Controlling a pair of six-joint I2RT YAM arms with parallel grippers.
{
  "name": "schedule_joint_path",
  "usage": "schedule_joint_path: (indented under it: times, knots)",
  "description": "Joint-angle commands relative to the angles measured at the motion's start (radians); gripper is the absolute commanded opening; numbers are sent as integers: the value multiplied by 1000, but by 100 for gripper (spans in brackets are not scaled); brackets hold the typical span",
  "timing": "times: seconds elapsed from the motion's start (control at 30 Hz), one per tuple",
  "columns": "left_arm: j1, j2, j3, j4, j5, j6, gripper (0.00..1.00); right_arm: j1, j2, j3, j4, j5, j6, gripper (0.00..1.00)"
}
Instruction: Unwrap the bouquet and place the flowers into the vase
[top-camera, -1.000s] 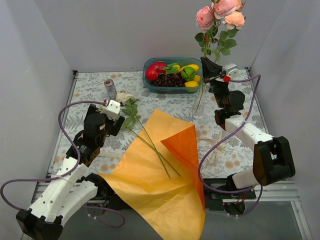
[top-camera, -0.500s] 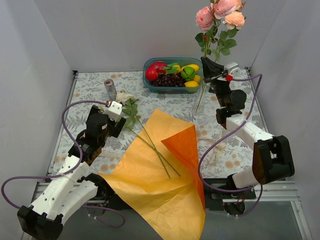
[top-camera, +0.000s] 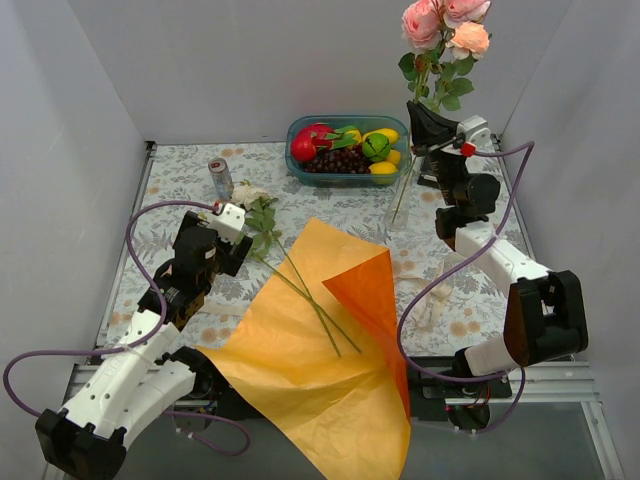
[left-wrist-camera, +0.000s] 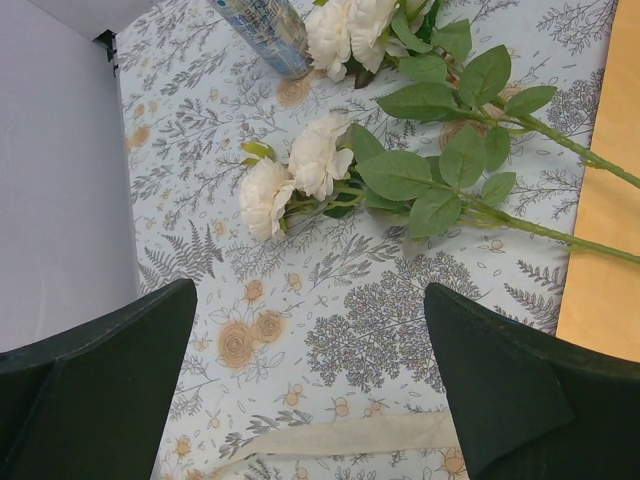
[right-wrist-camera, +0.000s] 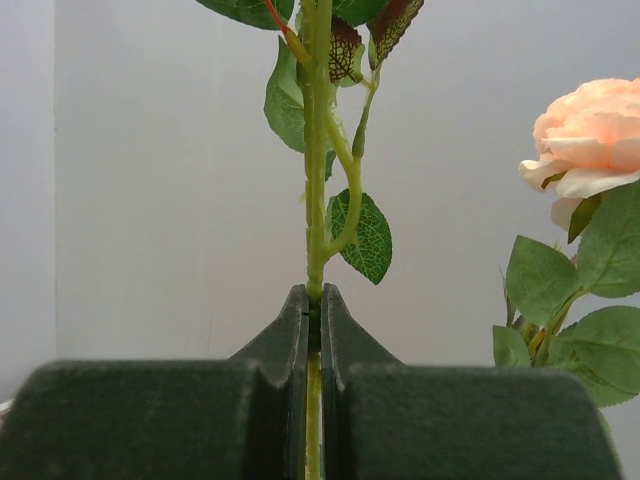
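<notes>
Since a second ago the right gripper (top-camera: 420, 114) has risen and moved slightly back, carrying the pink roses (top-camera: 440, 20) higher, so their heads now touch the top edge of the overhead view; the left arm has barely shifted. The right gripper's dark, wedge-shaped jaws are pressed together on a thin, smooth green stem (right-wrist-camera: 316, 200), with oval, toothed leaves above and a peach bloom to the right. The long stems slant down from the grip, and their lower ends appear to sit inside the narrow clear glass vase (top-camera: 398, 205). The left gripper (left-wrist-camera: 310, 295) hangs with its jaws spread wide and nothing between them, above the white roses (left-wrist-camera: 300, 170), which lie flat on the floral-print cloth (left-wrist-camera: 380, 320). Their stems reach onto the creased, bright orange paper (top-camera: 300, 350), spread open at the near edge. A flat cream ribbon (left-wrist-camera: 340, 435) lies below the left gripper, a silver can (top-camera: 220, 178) stands just beyond the white roses, and a blue tub (top-camera: 345, 175) of fruit sits at the back.
</notes>
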Motion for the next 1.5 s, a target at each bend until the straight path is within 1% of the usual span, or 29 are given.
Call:
schedule_joint_path:
  times: [0.0,0.23,0.57,0.7,0.83,0.87,0.9,1.03,1.37,1.47]
  knots:
    - [7,-5,-7,9,7,-5,98,-8,15,33,105,-5,15,1]
    - [6,-5,4,3,5,10,98,-15,54,15,148,-5,18,1]
    - [7,-4,12,6,4,23,98,-18,75,7,151,-19,17,1]
    - [7,-1,13,8,10,15,98,-18,65,-25,146,-31,8,1]
    - [7,-2,18,5,10,15,98,-20,52,-97,157,-31,6,1]
    - [6,-2,21,2,8,16,98,-20,48,-110,158,-25,8,3]
    - [7,-4,22,-1,13,17,98,-18,45,-125,162,-20,6,13]
    - [7,-4,50,-15,27,10,98,-20,17,-179,172,-2,6,24]
    - [7,-2,41,-9,24,1,98,-20,-23,-203,172,-6,9,35]
    - [7,-4,42,-11,22,0,98,-20,-43,-217,162,1,-1,35]
